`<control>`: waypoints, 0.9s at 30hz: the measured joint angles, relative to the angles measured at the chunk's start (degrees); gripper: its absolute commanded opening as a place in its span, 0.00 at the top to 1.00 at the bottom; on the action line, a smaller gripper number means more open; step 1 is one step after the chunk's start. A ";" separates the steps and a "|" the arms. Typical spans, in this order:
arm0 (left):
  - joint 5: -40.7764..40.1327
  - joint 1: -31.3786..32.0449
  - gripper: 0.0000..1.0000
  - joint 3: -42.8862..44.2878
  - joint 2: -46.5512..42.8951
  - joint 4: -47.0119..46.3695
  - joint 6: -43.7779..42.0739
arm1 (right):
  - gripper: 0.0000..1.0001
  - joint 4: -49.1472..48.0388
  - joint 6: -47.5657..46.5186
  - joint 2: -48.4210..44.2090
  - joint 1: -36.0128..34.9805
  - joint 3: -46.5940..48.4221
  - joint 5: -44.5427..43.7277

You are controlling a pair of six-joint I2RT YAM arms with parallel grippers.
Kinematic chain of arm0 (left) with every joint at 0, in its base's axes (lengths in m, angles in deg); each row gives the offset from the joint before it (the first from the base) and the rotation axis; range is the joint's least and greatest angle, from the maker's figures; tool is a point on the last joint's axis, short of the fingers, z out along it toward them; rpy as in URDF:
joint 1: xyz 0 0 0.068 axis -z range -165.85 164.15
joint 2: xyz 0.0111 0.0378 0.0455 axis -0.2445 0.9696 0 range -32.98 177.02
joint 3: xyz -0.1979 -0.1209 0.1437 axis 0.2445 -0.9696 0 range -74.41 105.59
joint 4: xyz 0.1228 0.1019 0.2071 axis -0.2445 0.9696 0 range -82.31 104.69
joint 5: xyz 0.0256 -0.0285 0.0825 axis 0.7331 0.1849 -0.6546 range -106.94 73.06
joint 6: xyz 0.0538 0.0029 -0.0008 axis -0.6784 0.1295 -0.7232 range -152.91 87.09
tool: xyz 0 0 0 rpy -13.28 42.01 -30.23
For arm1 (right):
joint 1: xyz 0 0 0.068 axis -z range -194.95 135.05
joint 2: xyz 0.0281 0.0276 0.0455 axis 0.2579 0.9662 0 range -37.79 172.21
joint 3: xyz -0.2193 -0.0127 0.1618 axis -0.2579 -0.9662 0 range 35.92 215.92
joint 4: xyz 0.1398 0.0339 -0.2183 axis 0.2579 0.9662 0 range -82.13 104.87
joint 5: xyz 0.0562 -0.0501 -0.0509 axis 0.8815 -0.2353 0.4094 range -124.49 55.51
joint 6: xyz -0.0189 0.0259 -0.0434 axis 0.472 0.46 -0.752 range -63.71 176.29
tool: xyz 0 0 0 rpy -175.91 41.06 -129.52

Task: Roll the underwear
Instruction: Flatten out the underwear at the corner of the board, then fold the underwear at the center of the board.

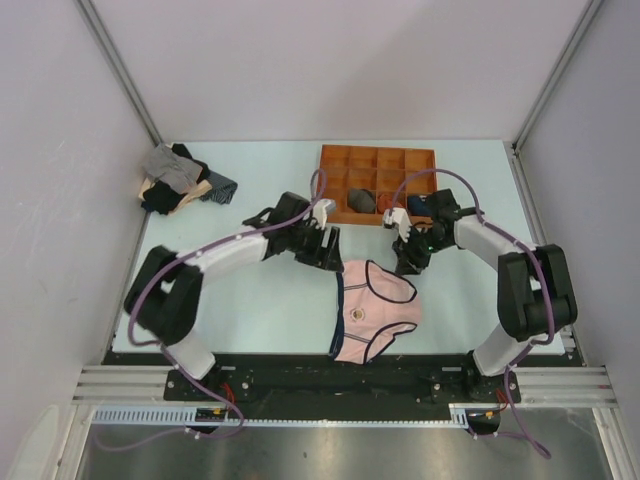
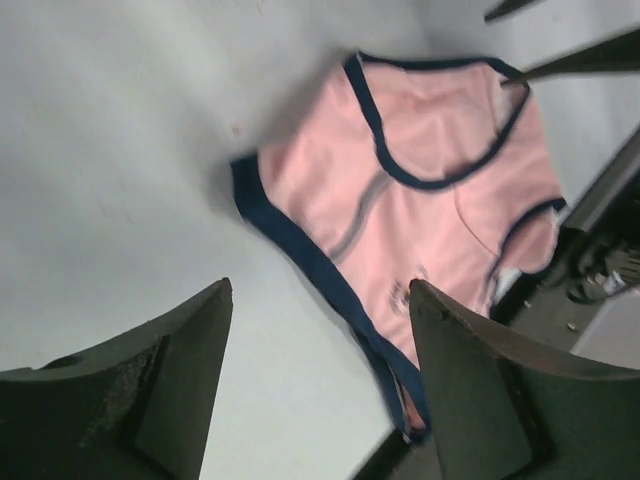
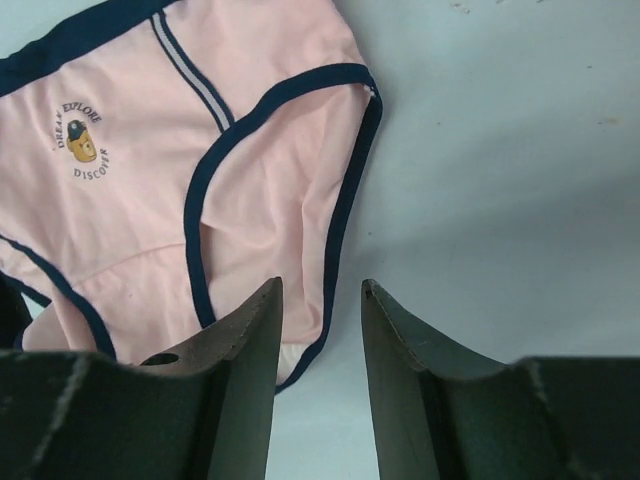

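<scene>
The underwear point(image 1: 372, 308) is light-pink briefs with navy edging, lying flat on the table near the front edge. It also shows in the left wrist view point(image 2: 420, 200) and in the right wrist view point(image 3: 170, 170), where a small printed logo is visible. My left gripper point(image 1: 325, 250) is open and empty, just left of and behind the briefs' far left corner; in its own view point(image 2: 322, 290) the navy waistband runs between the fingertips. My right gripper point(image 1: 410, 258) is open and empty above the far right corner; in its own view point(image 3: 322, 285) the briefs' edge lies beside the left fingertip.
An orange compartment tray point(image 1: 378, 180) stands at the back, holding a dark grey bundle point(image 1: 362, 200) and a navy bundle point(image 1: 420, 205). A pile of grey, black and tan garments point(image 1: 178, 180) lies at the back left. The black front rail point(image 1: 330, 375) runs just below the briefs.
</scene>
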 measured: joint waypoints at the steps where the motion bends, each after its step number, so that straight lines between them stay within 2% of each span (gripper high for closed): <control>1: -0.22 0.00 0.27 2.25 2.93 0.00 -1.29 | 0.58 -0.94 1.22 1.16 -0.35 0.04 -0.37; 6: -1.20 0.00 0.31 10.45 13.05 1.29 -7.06 | 0.58 -2.19 4.28 5.11 -2.84 1.38 -2.08; 10: -1.62 0.20 0.36 11.56 16.24 1.70 -9.46 | 0.58 -3.02 5.75 7.65 -4.48 2.73 -2.93; 13: -2.01 0.55 0.45 12.11 18.51 1.90 -10.40 | 0.59 -3.23 6.82 9.20 -5.09 3.54 -3.41; 16: -2.56 0.92 0.63 14.05 20.57 1.90 -10.88 | 0.62 -3.45 7.89 10.88 -5.40 4.81 -3.89; 17: -2.62 1.05 0.73 14.53 21.07 1.70 -10.93 | 0.66 -3.54 8.39 11.63 -5.60 5.51 -4.17; 21: -3.37 1.40 0.91 14.93 22.12 1.22 -10.73 | 0.86 -4.13 9.73 14.03 -5.99 7.91 -4.83; 22: -3.89 1.40 0.94 14.93 22.12 1.16 -10.62 | 0.93 -4.26 10.21 14.73 -6.05 8.70 -4.92; 23: -4.35 1.38 0.97 14.93 22.12 1.05 -10.49 | 0.95 -4.42 10.49 15.34 -6.12 9.42 -4.94; 27: -6.23 0.74 0.99 14.93 22.08 -0.44 -9.55 | 1.00 -5.68 12.81 16.55 -6.23 12.24 -5.25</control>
